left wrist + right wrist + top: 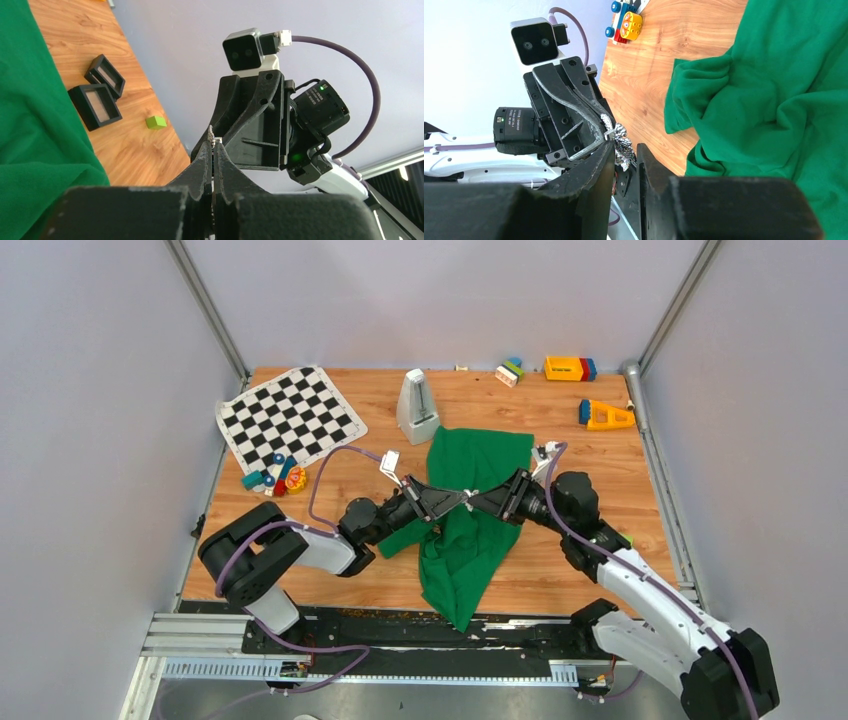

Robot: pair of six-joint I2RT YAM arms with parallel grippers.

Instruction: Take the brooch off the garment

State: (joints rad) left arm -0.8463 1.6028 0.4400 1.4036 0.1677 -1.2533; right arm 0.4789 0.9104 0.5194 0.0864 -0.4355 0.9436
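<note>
The brooch (622, 145), a small glittering piece, is held in the air above the middle of the garment (480, 450), apart from the cloth. It is pinched at the tips of the right fingers (651, 167), which are narrowly parted around it. The left fingers (200, 167) are pressed together with their tips at the brooch; whether it is gripped by them cannot be told. Seen from above, the garment is spread as far as the near edge of the table (540, 585) at 6 o'clock. Two open black boxes and a green block lie on the wood at 3 to 4 o'clock. A metronome (417, 400) is set just beside the cloth at 11 o'clock, and a chequered mat (290, 418) at 10 o'clock.
</note>
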